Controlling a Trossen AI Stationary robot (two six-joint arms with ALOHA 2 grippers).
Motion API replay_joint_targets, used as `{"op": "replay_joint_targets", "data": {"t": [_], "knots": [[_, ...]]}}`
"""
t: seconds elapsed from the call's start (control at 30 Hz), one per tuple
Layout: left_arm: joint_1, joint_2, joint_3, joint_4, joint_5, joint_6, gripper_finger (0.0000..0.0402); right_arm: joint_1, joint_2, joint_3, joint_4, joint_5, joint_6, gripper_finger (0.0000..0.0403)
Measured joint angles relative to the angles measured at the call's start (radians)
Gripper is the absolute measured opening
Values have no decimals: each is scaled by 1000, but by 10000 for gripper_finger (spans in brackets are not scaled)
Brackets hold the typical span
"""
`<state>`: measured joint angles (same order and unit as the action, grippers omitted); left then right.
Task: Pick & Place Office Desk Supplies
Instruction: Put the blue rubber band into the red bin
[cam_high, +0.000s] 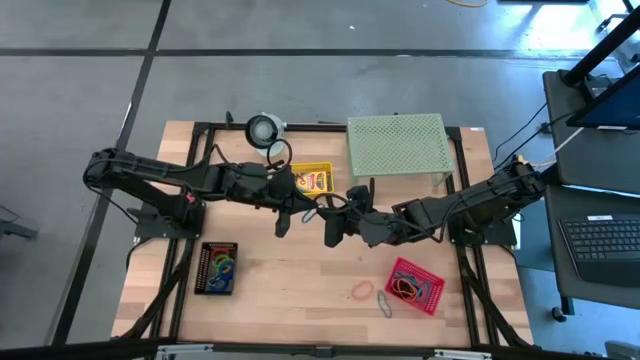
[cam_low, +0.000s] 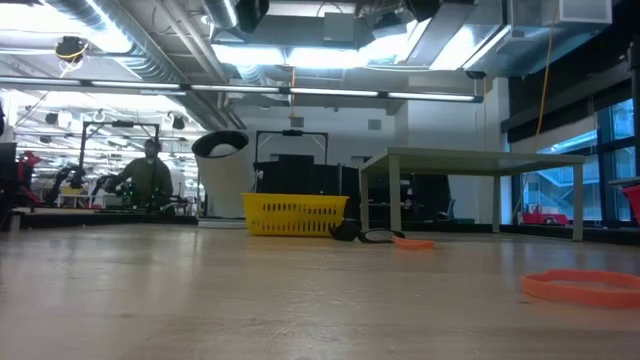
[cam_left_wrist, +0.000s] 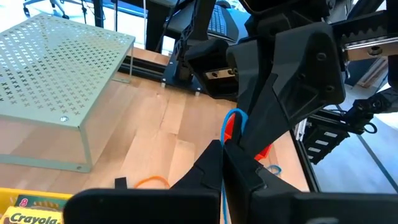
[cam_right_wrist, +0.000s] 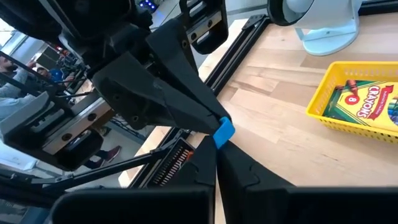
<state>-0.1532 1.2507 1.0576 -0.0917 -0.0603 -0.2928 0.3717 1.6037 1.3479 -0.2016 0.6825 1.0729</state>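
Observation:
A blue rubber band (cam_high: 310, 213) hangs above the middle of the table between my two grippers. My left gripper (cam_high: 298, 207) reaches in from the table's left and is shut on it. My right gripper (cam_high: 328, 218) comes from the right, meets it tip to tip, and is shut on the same band. A yellow basket (cam_high: 313, 180) holding a crayon box (cam_right_wrist: 364, 99) stands just beyond them. On the table near the front lie an orange band (cam_high: 361, 291) and a grey-blue band (cam_high: 385, 305). My left gripper pinches the blue band between its two fingers; a short loop (cam_left_wrist: 234, 119) sticks out past the tips and a strand (cam_left_wrist: 222, 186) runs back through the slit between them. The fingers come from the table's left, slanting slightly down. The band is clear of the table. My right gripper pinches the band's blue loop (cam_right_wrist: 224, 132) between its two fingers, right against the left gripper's fingertips (cam_right_wrist: 208, 115). Its fingers come from the table's right, slanting slightly down. The band is lifted clear of the wood.
A pale green perforated stand (cam_high: 397, 145) stands at the far right, with a round white-and-grey object (cam_high: 265, 129) at the far middle. A red basket (cam_high: 415, 285) with bands sits at the near right, and a black tray (cam_high: 217, 267) with bands at the near left.

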Motion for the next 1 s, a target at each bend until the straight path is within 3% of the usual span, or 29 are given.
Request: {"op": "replay_joint_targets", "data": {"t": [0.2,0.57,0.67,0.8,1.0], "knots": [[0,-8,0,5,-5,39,20,1,-6,0,0,6,0,1],[19,-36,0,4,40,53,126,5,-28,0,-18,-16,0,1],[36,-51,0,1,76,57,144,20,-55,1,-113,-8,36,0],[55,-75,1,-68,120,85,156,61,-109,0,-375,-13,161,0],[72,-59,0,-137,161,78,155,186,-188,0,-695,-92,380,0]]}}
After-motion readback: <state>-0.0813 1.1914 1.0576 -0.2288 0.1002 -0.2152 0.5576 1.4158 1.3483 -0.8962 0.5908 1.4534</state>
